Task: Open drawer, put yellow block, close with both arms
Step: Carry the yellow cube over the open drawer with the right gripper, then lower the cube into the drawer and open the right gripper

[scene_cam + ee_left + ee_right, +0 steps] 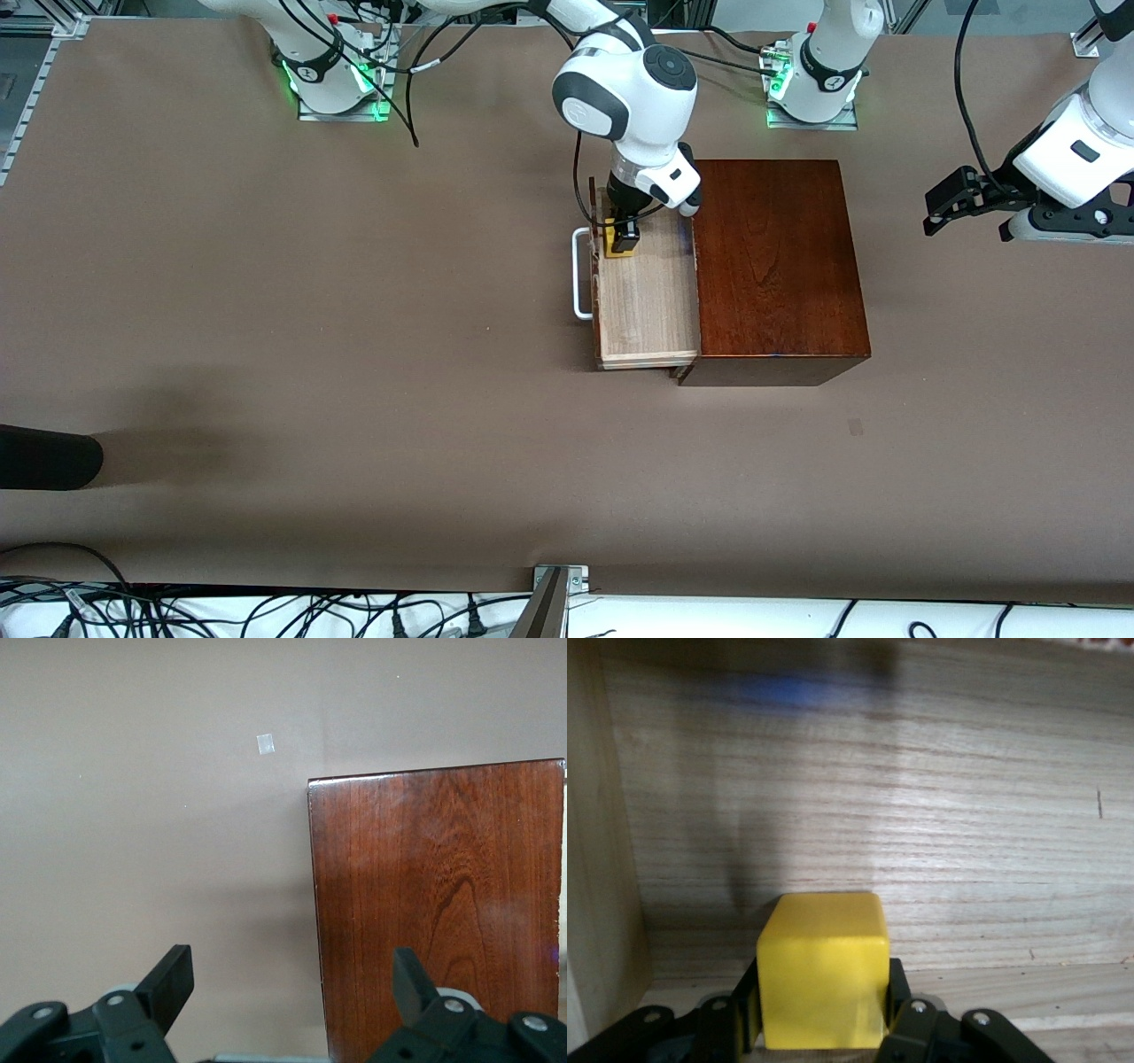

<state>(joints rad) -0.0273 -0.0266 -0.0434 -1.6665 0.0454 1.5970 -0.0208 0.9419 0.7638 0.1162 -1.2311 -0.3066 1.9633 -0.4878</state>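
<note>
Now the right gripper [622, 237] hangs low inside the pulled-out drawer [651, 301], its 2 fingers pinching the yellow block [824, 970] near the handle-end corner, presumably so it can be let go cleanly onto the tray. Meanwhile the left gripper [292, 979] waits over bare table beside the box [775, 266], fingers spread, likely ready for closing.
</note>
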